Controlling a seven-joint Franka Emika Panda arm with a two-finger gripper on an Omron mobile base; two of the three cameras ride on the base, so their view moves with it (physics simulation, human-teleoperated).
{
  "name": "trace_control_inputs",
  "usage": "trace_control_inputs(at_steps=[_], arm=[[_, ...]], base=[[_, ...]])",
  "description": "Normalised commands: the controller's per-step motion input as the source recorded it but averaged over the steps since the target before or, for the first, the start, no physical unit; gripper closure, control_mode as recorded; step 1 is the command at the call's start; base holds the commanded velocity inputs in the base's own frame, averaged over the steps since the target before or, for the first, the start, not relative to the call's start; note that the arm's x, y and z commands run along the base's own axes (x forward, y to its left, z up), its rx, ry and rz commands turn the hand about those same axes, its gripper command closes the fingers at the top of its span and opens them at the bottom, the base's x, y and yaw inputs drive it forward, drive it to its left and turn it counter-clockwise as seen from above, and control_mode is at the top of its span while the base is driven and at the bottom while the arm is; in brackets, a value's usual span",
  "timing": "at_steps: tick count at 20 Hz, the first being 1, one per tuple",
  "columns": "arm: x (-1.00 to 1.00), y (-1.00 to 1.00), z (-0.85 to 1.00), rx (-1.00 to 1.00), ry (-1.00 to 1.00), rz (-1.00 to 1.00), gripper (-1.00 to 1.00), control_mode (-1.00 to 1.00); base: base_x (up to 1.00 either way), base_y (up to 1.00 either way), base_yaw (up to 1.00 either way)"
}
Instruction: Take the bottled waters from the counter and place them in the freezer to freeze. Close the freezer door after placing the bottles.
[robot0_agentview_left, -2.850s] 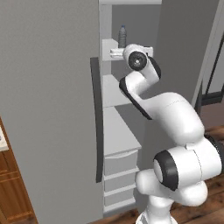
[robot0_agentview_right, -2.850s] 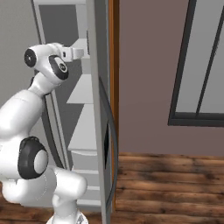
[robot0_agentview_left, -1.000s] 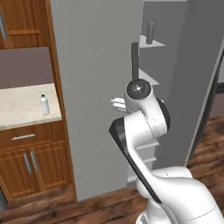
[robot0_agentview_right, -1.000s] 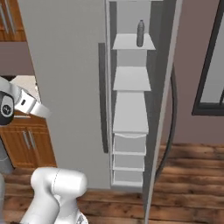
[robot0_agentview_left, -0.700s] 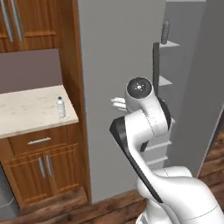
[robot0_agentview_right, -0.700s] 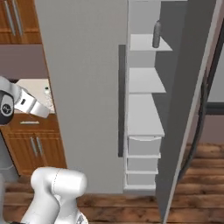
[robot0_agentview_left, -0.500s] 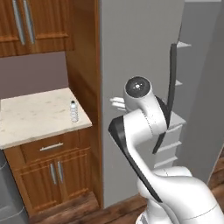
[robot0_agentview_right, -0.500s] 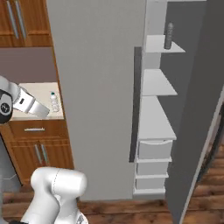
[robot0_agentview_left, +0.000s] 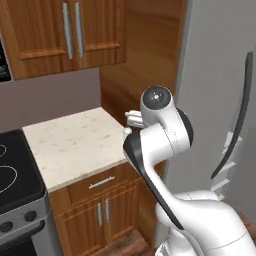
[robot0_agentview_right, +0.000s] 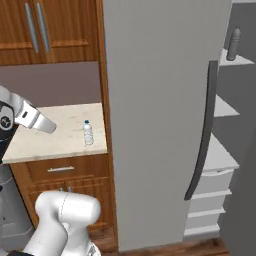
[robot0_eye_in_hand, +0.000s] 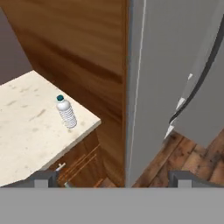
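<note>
One bottled water with a blue cap stands upright near the right end of the beige counter; the hand view has this bottle ahead and to the left. My gripper hangs open and empty above the counter, short of the bottle and apart from it. Its fingertips stand wide apart. A second bottle stands on the top white shelf of the open freezer. The freezer door is the grey slab at the far right, swung open.
A plain grey fridge door with a long dark handle stands between counter and freezer. A black stovetop adjoins the counter's left end. Wooden wall cabinets hang above, brown base cabinets below. Wood floor lies under the freezer.
Both base views have swung left, so the camera moved: the counter and its bottle came toward the middle and the freezer slid right. The arm's pose looks the same and the gripper stayed open.
</note>
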Motion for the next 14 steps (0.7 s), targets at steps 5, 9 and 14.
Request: trace_control_inputs(at_steps=[5,9,14], arm=[[0.0,0.0,0.0,0.0,0.0,0.0,-1.0,1.0],[0.0,0.0,0.0,0.0,0.0,0.0,-1.0,1.0],[0.08,0.0,-0.21,-0.05,-0.01,-0.04,-1.0,-1.0]], base=[[0.36,0.98,-0.22],[0.44,0.22,-0.14],[0.28,0.0,-0.04]])
